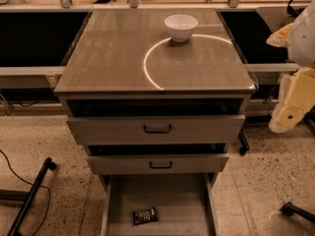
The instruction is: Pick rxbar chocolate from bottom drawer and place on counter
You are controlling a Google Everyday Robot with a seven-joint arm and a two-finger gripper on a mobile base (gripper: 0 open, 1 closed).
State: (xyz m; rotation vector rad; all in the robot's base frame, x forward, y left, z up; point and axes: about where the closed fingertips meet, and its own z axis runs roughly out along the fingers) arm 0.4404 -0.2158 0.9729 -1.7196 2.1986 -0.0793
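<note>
My arm (304, 33) is a rounded white shell at the right edge of the view, with a pale yellow patch on its left side. Below it, also at the right edge, my gripper (291, 107) is a cream-coloured, blocky piece with a rounded, paler lower end.

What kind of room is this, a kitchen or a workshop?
Probably a robot test lab: a lone drawer cabinet on speckled floor, a black stand leg at left, and the gripper at the right edge beside the counter.
</note>
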